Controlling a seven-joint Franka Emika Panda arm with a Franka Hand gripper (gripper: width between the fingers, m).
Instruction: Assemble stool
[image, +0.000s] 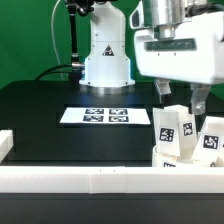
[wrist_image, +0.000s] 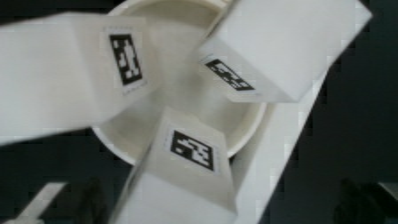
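Note:
In the exterior view, white stool legs with black-and-white tags stand upright close together at the right: one leg (image: 170, 130), another and a third. The seat disc's rim (image: 172, 160) shows low beneath them, mostly hidden. My gripper (image: 182, 104) hangs just above the legs with its fingers (image: 163, 92) spread apart and nothing between them. In the wrist view the round seat disc (wrist_image: 175, 22) lies below with three tagged legs on it: one (wrist_image: 80, 80), a second (wrist_image: 258, 62) and a third (wrist_image: 187, 165). My fingertips do not show clearly there.
The long white rail wall (image: 90, 180) runs along the front of the black table. The marker board (image: 100, 116) lies flat in the middle. The arm's white base (image: 106, 55) stands at the back before a green backdrop.

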